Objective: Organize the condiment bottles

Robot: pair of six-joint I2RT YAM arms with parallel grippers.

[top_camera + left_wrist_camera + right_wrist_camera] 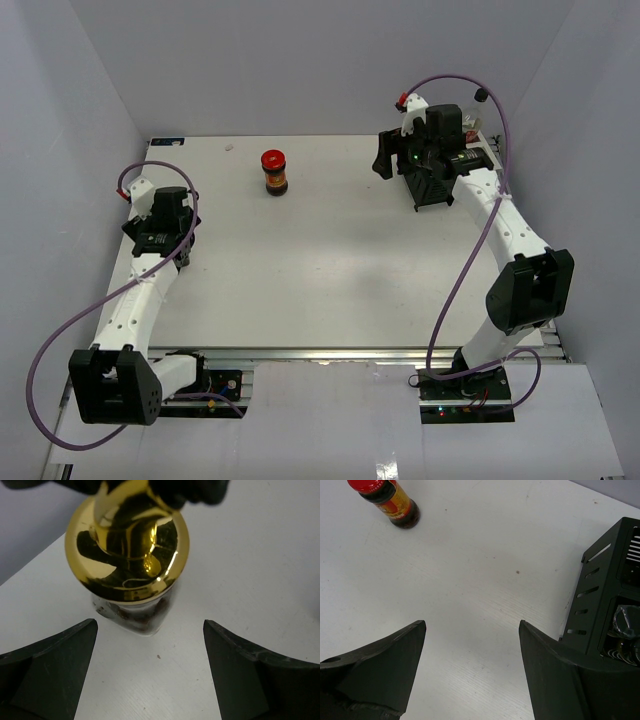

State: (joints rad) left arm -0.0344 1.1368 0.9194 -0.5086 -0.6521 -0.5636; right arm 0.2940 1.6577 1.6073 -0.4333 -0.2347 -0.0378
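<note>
At the far side of the table [330,280] from the black rack [600,595]: item one, left gripper [150,624], jaws spread wide, holding nothing, neither finger touching anything. Item two, clear gold-topped bottle [127,545], upright, dark contents low in the glass, standing just ahead of that gap and in line with it, well apart from the rack. We cannot find it in the top view, where the wrist covers it.

Item three, right gripper [472,625], jaws parted, empty, hanging just beside the rack on the side facing the jar. Item four, dark jar with red lid [275,172], upright, alone, between the rack and the left gripper, apart from both. Item five, the rack itself: something dark-capped shows through its slots, too hidden for us to name.

Step in hand, as we judge it: approach to the gold-topped bottle, grasp not yet made. Next move calls for advancing until the glass body sits between the pads, below the wide lid, then closing squarely; the lid overhangs the body, and the carry across to the rack is long.
</note>
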